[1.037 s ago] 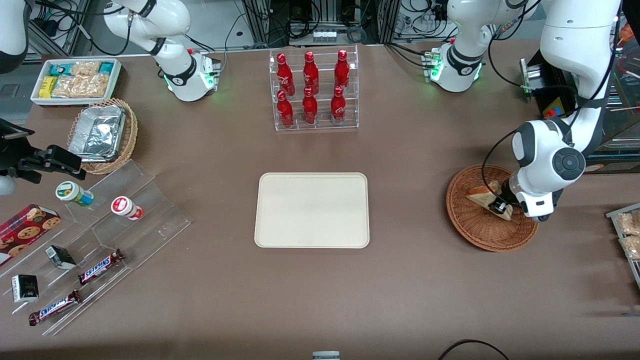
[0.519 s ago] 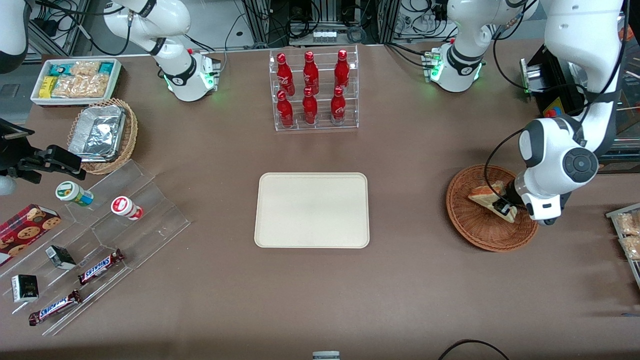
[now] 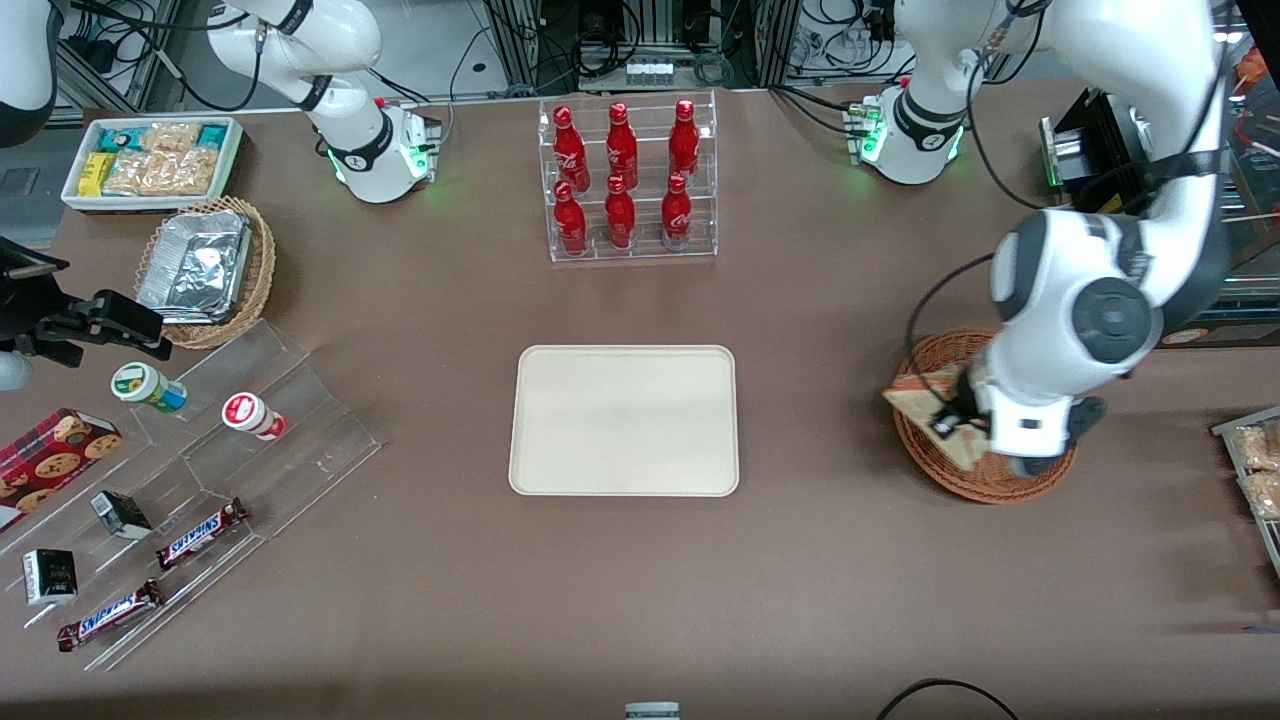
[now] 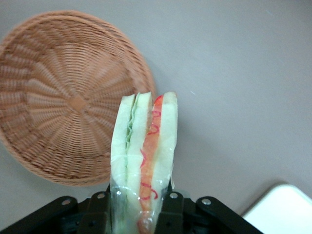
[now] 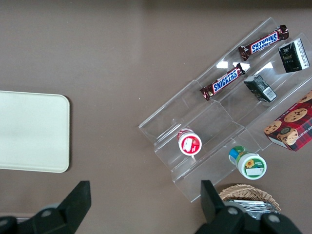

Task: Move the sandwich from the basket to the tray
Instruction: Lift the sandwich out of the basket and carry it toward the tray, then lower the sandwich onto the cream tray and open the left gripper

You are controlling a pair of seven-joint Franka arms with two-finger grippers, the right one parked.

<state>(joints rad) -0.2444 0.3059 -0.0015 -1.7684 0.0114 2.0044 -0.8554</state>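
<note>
Above basket [image 3: 985, 480] rim, gripper [image 3: 948, 424] clamping sandwich [image 4: 144, 156], lifted clear

From the front, the arm's white wrist covers most of the hand [image 3: 950, 418] and the basket's [image 3: 985, 480] rim toward two o'clock. In the wrist view the sandwich's [image 4: 144, 161] held end runs past the picture's edge, and only a corner of the tray [image 4: 282, 207] shows.
</note>
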